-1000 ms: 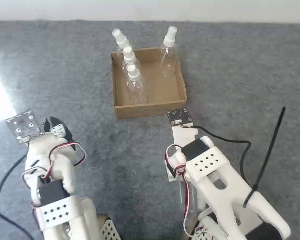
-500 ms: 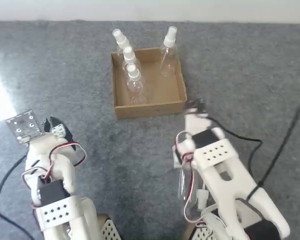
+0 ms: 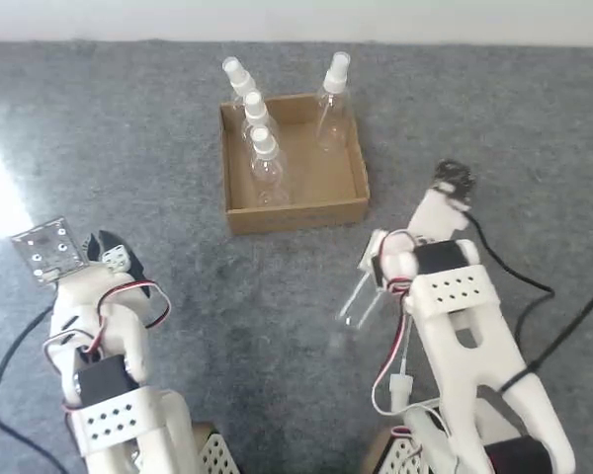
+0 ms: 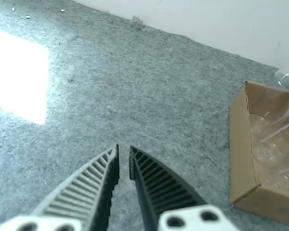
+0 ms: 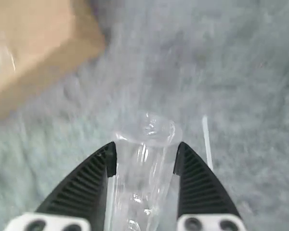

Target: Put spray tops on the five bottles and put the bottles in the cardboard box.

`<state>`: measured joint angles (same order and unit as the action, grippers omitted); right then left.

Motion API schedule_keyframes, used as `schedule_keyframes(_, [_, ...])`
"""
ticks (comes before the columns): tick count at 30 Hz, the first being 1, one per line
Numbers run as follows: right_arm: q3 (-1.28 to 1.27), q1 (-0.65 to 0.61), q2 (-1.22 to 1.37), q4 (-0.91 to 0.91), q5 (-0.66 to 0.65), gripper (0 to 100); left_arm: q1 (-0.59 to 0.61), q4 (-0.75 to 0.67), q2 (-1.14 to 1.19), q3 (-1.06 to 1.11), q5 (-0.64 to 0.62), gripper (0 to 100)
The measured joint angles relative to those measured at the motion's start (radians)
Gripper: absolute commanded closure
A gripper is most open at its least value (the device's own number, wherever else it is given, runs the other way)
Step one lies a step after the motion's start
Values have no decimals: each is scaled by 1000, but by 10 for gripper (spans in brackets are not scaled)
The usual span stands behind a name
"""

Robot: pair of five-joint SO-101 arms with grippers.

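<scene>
The cardboard box (image 3: 239, 202) stands at the back middle of the grey carpet. Several clear bottles with white spray tops (image 3: 265, 153) stand upright in it or at its far rim. My right gripper (image 3: 378, 279) sits in front of the box's right corner, shut on a clear bottle (image 3: 360, 298) with a bare neck. In the right wrist view the black fingers (image 5: 94, 168) press both sides of this bottle (image 5: 147, 139). My left gripper (image 4: 124, 151) is shut and holds nothing. It is held raised at the left (image 3: 113, 255), far from the box (image 4: 241, 144).
A thin white tube (image 5: 206, 142) lies on the carpet beside the held bottle. A bright patch of light (image 4: 17, 77) falls on the carpet to the left. A pale wall runs along the carpet's far edge.
My right arm has moved forward and slightly to the right, nearer the box's front wall, carrying the bottle, which now sticks out tilted on its left side. The left arm has not moved.
</scene>
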<state>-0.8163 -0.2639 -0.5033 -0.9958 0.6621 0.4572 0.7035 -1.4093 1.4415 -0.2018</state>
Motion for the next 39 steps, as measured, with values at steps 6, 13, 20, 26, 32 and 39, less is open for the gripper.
schedule_keyframes(6, [0, 106, 2, 80, 63, 931, -2, 0, 0, 0, 0, 962])
schedule_keyframes(13, [0, 242, 2, 81, 66, 931, -2, 0, 0, 0, 0, 962])
schedule_keyframes(20, [-2, 400, 2, 87, 66, 931, -2, 0, 0, 0, 0, 962])
schedule_keyframes(26, [-14, 508, 2, 87, 66, 931, -2, 0, 0, 0, 0, 962])
schedule_keyframes(32, [-14, 571, 2, 87, 66, 826, 0, 0, 0, 0, 0, 962])
schedule_keyframes(39, [-35, 569, 2, 51, 66, 783, 0, 0, 0, 0, 0, 962])
